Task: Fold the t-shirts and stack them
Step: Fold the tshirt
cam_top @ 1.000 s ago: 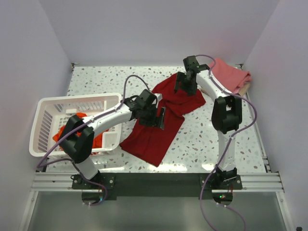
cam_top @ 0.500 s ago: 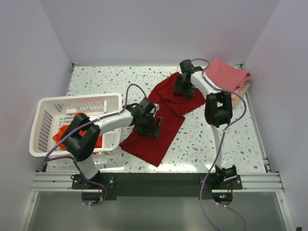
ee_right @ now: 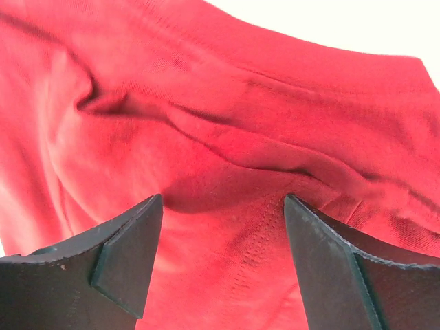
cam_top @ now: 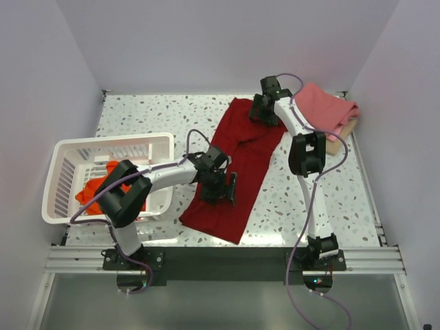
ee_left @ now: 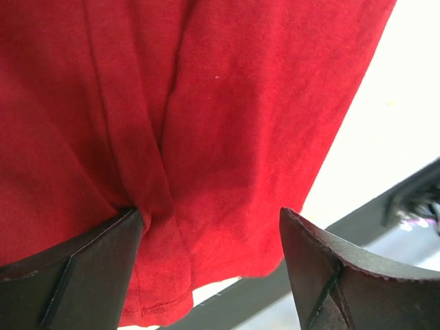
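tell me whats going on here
Two arms are working on a dark crimson t-shirt laid out long on the table. The left tool is over its near part and the right tool over its far end, both open. A folded pink shirt lies in the far right corner; an orange-red one sits in the white basket.

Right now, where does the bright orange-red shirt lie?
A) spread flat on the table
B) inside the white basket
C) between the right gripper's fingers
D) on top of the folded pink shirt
B: in the top view the orange-red shirt lies bunched inside the white basket at the table's left side.
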Controlling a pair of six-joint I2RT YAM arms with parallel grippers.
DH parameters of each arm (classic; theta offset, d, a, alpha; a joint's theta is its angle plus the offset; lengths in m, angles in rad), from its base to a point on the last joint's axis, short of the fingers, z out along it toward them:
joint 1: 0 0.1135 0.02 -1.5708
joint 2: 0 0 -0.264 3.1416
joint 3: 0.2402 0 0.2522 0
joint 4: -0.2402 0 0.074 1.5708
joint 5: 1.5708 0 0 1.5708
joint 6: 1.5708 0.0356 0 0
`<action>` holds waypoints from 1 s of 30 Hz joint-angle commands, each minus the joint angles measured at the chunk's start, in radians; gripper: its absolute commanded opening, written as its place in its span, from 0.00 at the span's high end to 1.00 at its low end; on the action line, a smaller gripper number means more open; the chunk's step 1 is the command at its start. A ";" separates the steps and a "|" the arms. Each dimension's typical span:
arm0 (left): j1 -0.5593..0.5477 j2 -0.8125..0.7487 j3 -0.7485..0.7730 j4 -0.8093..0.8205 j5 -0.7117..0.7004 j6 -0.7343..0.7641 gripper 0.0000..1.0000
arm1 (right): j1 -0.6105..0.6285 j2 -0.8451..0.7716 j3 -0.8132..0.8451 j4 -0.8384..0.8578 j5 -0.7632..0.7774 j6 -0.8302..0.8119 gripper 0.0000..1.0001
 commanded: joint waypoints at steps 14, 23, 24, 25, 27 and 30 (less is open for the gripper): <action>-0.081 0.088 0.157 0.053 0.154 -0.069 0.14 | -0.013 0.201 0.078 0.322 -0.255 0.174 0.21; -0.079 0.081 0.332 0.029 0.102 0.003 0.13 | -0.013 0.076 0.051 0.371 -0.304 0.087 0.12; -0.081 0.065 0.341 0.009 0.083 0.012 0.13 | -0.013 0.043 0.037 0.374 -0.300 0.073 0.11; -0.081 0.027 0.340 0.003 0.042 0.023 0.13 | -0.012 0.013 0.023 0.376 -0.291 0.043 0.11; -0.079 -0.020 0.314 -0.014 -0.001 0.050 0.12 | -0.012 -0.087 -0.024 0.370 -0.274 0.010 0.10; -0.077 -0.120 0.228 -0.036 -0.082 0.072 0.11 | -0.012 -0.241 -0.136 0.345 -0.248 -0.039 0.09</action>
